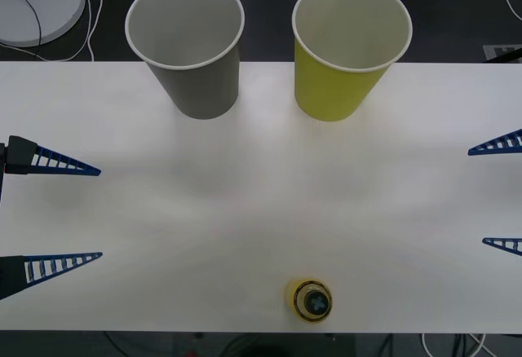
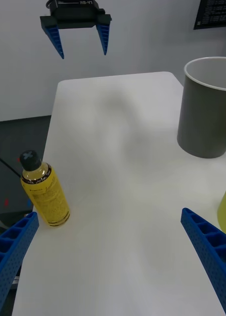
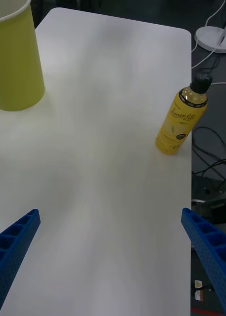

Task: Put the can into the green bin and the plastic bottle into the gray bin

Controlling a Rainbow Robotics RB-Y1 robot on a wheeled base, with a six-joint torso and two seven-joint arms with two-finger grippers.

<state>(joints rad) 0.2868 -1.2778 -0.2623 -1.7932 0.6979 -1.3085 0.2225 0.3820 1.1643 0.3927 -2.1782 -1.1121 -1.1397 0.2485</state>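
Observation:
The gray bin (image 1: pixel 204 88) stands at the table's back left and the green bin (image 1: pixel 330 92) at the back right, both upright with white insides. The plastic bottle (image 1: pixel 308 300), yellow with a black cap, stands upright at the table's front edge, near the middle. My left gripper (image 1: pixel 100 212) hangs open at the left edge and my right gripper (image 1: pixel 476 198) open at the right edge, both far from the bottle. The right wrist view has the bottle (image 2: pixel 43 195), the gray bin (image 2: pixel 204 118) and the left gripper (image 2: pixel 83 54) beyond. The left wrist view has the bottle (image 3: pixel 184 118) and the green bin (image 3: pixel 14 64). The can is out of view.
The white table (image 1: pixel 245 194) lies bare between the bins and the bottle. A white round disc (image 1: pixel 33 2) with a cable lies on the dark floor behind the back left corner. More cables run on the floor past the front edge.

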